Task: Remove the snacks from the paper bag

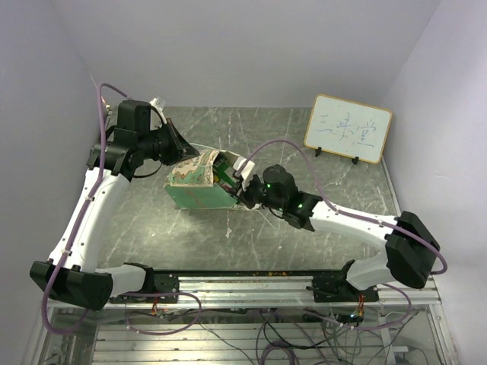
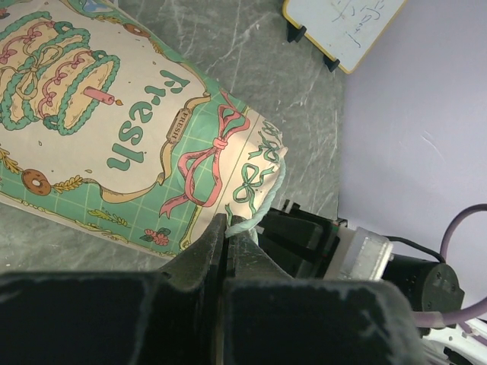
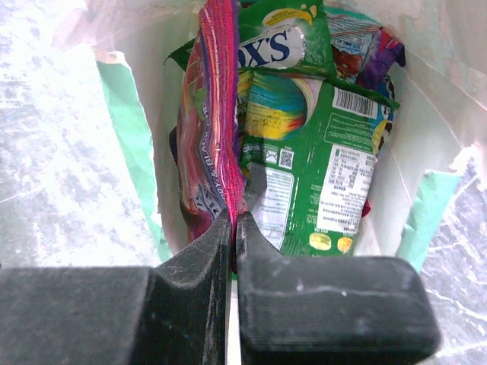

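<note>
Right wrist, glossy pink-purple packet (image 3: pixel 209 129), green packet (image 3: pixel 319 167)

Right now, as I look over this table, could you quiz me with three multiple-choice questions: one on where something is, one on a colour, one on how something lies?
1. Where does the whiteboard stand?
A. At the far right of the table
B. On the floor
C. Hung on the left wall

2. What colour is the snack packet that the right tool pinches?
A. White
B. Pink-purple
C. Black

3. How is the paper bag placed?
A. Standing upright
B. Folded flat
C. Lying on its side

Answers:
1 A: the top view shows it propped near the far right wall.
2 B: the right wrist view shows the tool shut on a pink-purple edge, beside a green packet.
3 C: the top view shows it on its side, and the left tool pinches its cord handle.
</note>
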Tool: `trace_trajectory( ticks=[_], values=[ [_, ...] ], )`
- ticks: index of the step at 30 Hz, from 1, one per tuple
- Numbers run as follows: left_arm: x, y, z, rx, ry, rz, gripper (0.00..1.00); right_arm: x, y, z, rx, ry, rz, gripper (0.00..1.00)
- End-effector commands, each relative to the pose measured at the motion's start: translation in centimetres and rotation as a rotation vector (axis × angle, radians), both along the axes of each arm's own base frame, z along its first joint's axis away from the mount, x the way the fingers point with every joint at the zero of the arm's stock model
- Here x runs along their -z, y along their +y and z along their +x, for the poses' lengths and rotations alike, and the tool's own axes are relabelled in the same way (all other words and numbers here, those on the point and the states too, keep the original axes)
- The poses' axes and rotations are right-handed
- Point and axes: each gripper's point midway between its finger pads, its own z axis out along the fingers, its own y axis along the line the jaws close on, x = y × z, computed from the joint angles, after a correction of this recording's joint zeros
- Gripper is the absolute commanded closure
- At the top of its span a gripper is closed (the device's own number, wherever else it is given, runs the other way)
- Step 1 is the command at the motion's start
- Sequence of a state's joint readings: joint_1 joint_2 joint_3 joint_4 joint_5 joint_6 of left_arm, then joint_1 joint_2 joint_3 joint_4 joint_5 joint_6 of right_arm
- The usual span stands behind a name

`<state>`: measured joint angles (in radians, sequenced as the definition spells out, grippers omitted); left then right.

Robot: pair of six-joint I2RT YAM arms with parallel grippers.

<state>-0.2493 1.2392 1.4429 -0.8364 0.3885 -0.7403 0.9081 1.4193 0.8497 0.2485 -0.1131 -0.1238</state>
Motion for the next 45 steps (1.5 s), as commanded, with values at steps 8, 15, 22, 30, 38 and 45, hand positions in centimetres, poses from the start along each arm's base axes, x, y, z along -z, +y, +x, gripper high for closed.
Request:
trace_trajectory(
  ticks=[8,15,22,30,38,45],
  values=[
    [-0.9,0.0,1.2,-0.005,-0.057,-0.016,0.93,-1.1,-3.1,0.8,0.138,-0.009,-0.012,1.00],
    [-1.1,0.1,1.1,-0.010,-0.048,-0.011,0.93,-2.3,-4.3,1.6,0.141,-0.028,0.024,1.00],
    [-1.0,0.1,1.1,-0.012,-0.046,-0.011,0.93,-4.8,-2.5,0.2,0.010,0.016,0.135,1.00],
    [-2.2,0.8,1.6,-0.052,-0.075,0.001,0.93,-13.9,-0.9,-0.1,-0.005,0.057,0.318,1.00],
    [-3.9,3.4,2.2,-0.153,-0.118,0.012,0.93,-18.8,-1.4,1.0,0.098,0.105,0.367,1.00],
    [-4.0,5.9,3.3,-0.203,-0.117,0.027,0.93,-21.9,-5.3,1.2,0.242,0.059,0.312,1.00]
  ],
)
